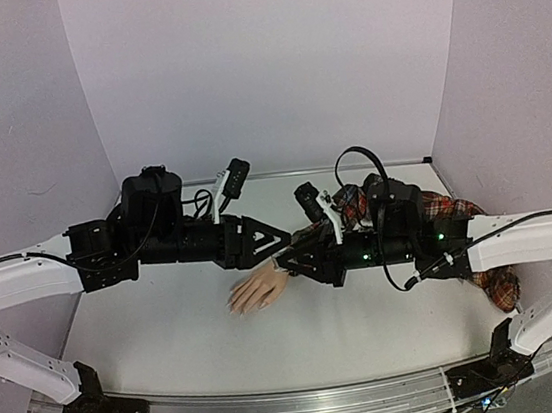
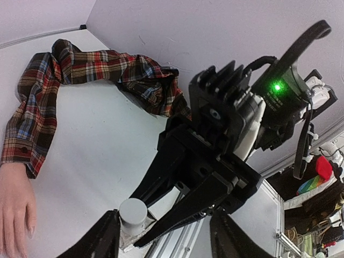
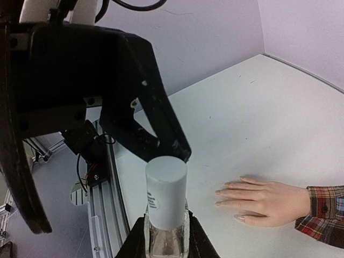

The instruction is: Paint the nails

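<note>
The pale mannequin hand (image 1: 259, 289) lies flat on the white table, its plaid sleeve (image 1: 458, 209) running off to the right. Its nails (image 3: 240, 218) face the near left corner and look bare. My right gripper (image 3: 166, 244) is shut on a small clear bottle (image 3: 167, 236) and holds it upright above the table, just right of the mannequin hand. The bottle's white cap (image 3: 166, 193) is on. My left gripper (image 2: 164, 242) is open and straddles that cap (image 2: 133, 212); one finger (image 2: 99, 239) is right beside it, the other stands well off. Both grippers meet above the wrist (image 1: 287, 250).
A metal rail (image 1: 310, 404) runs along the table's near edge. Lilac walls close off the back and both sides. The plaid sleeve (image 2: 70, 70) curls across the back right of the table, under my right arm.
</note>
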Action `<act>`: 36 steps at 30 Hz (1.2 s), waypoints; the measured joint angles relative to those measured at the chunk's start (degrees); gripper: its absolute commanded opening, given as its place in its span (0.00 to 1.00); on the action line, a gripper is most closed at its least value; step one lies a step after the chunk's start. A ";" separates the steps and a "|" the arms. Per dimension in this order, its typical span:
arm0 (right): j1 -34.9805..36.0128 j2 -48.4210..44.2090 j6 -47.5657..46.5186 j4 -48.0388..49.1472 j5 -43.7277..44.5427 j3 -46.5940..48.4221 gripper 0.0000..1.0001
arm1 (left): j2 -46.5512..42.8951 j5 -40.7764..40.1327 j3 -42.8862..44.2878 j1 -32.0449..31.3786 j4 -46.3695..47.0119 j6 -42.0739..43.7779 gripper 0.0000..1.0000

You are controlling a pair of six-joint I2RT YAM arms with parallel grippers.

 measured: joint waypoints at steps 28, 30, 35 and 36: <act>6.77 3.18 -5.01 -3.74 26.67 7.63 0.00 | 7.50 -15.35 12.99 -0.33 -13.67 -0.85 0.00; 9.79 7.10 -8.05 -3.69 40.46 11.41 0.00 | 10.18 -21.19 17.48 -0.55 -17.28 -3.54 0.00; 13.35 13.76 -14.81 -1.58 57.42 15.71 0.00 | 11.91 -26.95 19.56 -0.79 -19.79 -7.99 0.17; 13.55 13.76 -15.46 -1.52 57.99 15.67 0.00 | 11.89 -26.77 19.54 -0.92 -19.71 -8.15 0.31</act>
